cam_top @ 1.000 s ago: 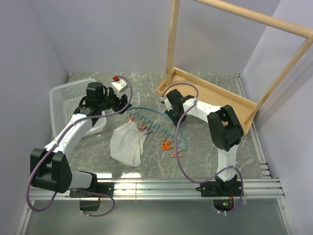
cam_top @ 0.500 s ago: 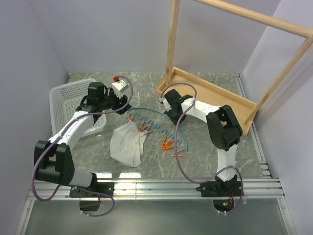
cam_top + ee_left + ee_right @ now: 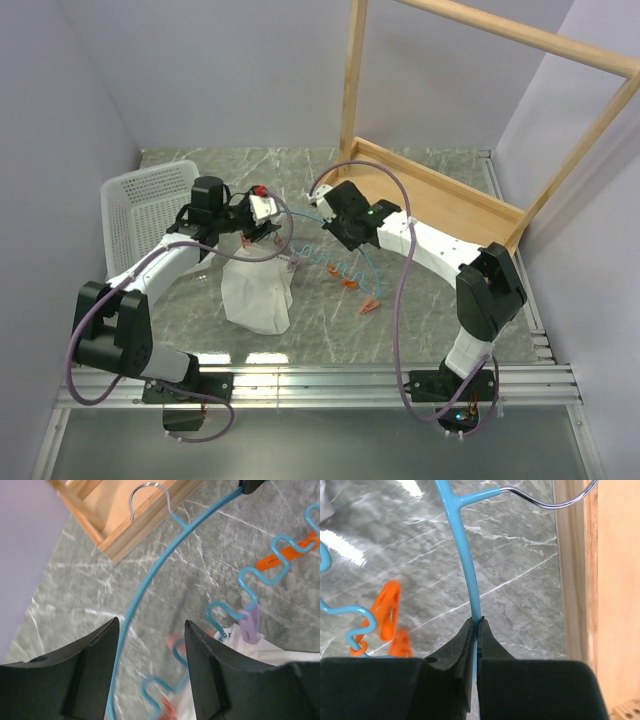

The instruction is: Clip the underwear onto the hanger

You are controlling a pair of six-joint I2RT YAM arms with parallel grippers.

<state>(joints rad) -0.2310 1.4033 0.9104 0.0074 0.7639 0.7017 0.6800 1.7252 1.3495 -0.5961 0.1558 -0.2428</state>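
My right gripper [image 3: 476,625] clamped on the hanger [image 3: 465,555] near its hook [image 3: 545,500]; my left gripper [image 3: 152,630] open astride the arch; underwear [image 3: 255,290] under hanger, top at lilac clip [image 3: 250,625], rest on table [image 3: 420,300].

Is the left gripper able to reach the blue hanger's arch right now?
Probably yes. The left gripper, jaws open, straddles the hanger at its arch with nothing between; the right gripper pinches it farther up, near the hook.

The wooden rack frame [image 3: 440,200], with its 2 posts, walls off the far right, and the white perforated basket [image 3: 135,215] fills the far left. Between them the hanger [image 3: 150,577] crosses mid-table, with the underwear [image 3: 255,290] draped beneath it. Bare marble table [image 3: 400,335] lies open along the near edge.
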